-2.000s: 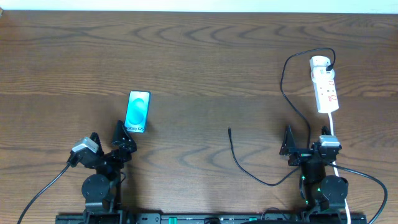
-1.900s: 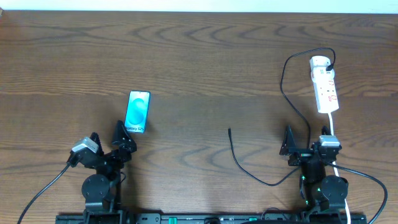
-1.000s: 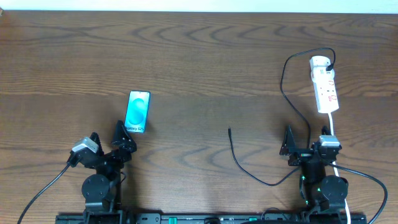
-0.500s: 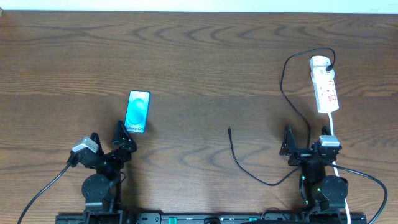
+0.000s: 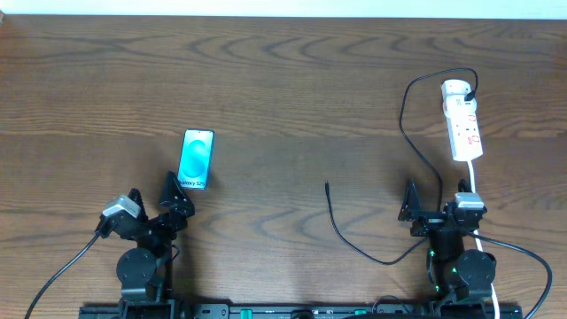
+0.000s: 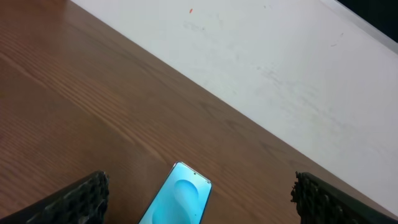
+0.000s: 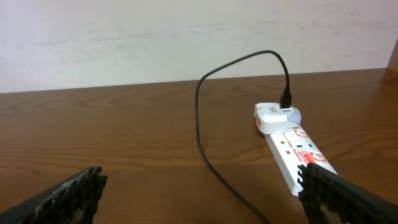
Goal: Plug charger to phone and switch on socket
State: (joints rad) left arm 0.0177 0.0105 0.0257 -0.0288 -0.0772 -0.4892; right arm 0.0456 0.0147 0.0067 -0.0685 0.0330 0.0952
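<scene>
Overhead sequence, earlier views set against the present one: no change can be made out. The phone (image 5: 197,159), the charger (image 7: 198,124) and the socket (image 5: 462,124) show no shift on the desk (image 5: 283,89). The left claw (image 5: 152,190) and right claw (image 5: 436,199) show no movement, and their jaws stand as wide apart as before.

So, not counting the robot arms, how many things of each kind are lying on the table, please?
Phone: 1
Black charging cable: 1
White power strip: 1
White plug adapter, seated in the end of the strip: 1
Total: 4
</scene>
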